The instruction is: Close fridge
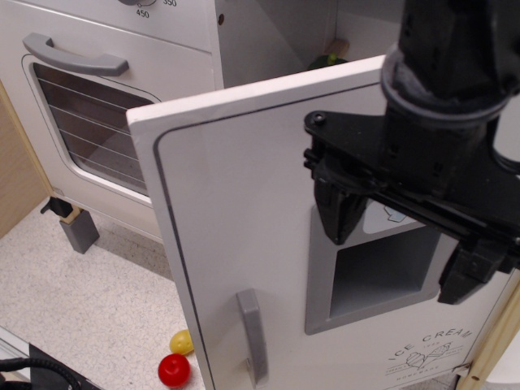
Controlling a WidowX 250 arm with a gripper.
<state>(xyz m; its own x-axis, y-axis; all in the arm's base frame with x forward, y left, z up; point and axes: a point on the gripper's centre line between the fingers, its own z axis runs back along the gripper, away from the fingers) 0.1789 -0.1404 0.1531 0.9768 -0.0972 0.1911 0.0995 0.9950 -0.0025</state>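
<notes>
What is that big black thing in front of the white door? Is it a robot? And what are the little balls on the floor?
Yes, the black thing is a robot arm's gripper. Its two black fingers are spread apart and hold nothing. One camera looks down from close beside the arm. The tall white toy fridge door stands open; it has a grey upright handle and a grey hollow panel. Behind it is a white toy oven door with a wire-rack window. On the speckled floor lie a small red ball and a small yellow ball, side by side.
</notes>
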